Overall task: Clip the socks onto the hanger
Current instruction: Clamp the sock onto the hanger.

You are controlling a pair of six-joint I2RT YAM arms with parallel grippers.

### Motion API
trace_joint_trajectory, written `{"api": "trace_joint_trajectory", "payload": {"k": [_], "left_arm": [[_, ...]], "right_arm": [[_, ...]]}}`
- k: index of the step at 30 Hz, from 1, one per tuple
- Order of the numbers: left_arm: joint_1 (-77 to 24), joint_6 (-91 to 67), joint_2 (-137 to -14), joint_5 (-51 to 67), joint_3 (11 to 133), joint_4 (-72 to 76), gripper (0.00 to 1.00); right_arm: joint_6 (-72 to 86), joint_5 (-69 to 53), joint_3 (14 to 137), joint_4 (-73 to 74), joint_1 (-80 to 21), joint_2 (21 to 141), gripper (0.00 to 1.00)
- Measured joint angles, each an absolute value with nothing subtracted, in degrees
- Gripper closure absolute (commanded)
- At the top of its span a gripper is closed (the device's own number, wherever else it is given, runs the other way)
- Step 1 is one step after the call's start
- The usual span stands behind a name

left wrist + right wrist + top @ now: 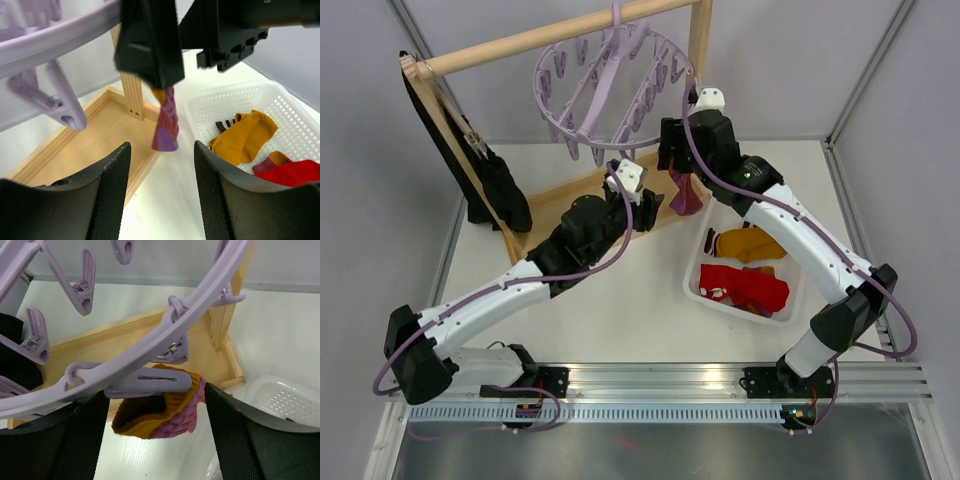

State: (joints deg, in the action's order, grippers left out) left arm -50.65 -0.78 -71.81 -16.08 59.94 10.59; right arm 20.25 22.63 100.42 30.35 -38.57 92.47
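The lavender hanger (pixel 605 82) hangs from the wooden rack (pixel 520 45) at the back of the worktop (pixel 620 310). The right tool (pixel 673 168) sits up under its ring, fingers spread wide. A purple-and-mustard striped sock (pixel 686 195) dangles between them, right beneath a peg (pixel 150 386); whether that peg grips it, I cannot tell. The left tool (pixel 642 210) hovers just beside, released and empty. A yellow sock (pixel 750 243) and a red sock (pixel 745 287) lie in the white basket (pixel 692 275).
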Motion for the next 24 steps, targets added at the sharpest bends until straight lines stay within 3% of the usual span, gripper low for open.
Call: {"api": "trace_joint_trajectory", "payload": {"k": [12,24], "left_arm": [[-50.65,-0.78,-62.04,-21.17,59.94,4.82,0.37],[-49.67,-0.82,-66.06,-28.47,63.88,-0.45,0.32]], "right_arm": [[20.18,17.82,106.32,29.1,-27.68,95.59,0.17],[20.18,13.15,105.14,26.55,-26.33,95.42,0.14]]}}
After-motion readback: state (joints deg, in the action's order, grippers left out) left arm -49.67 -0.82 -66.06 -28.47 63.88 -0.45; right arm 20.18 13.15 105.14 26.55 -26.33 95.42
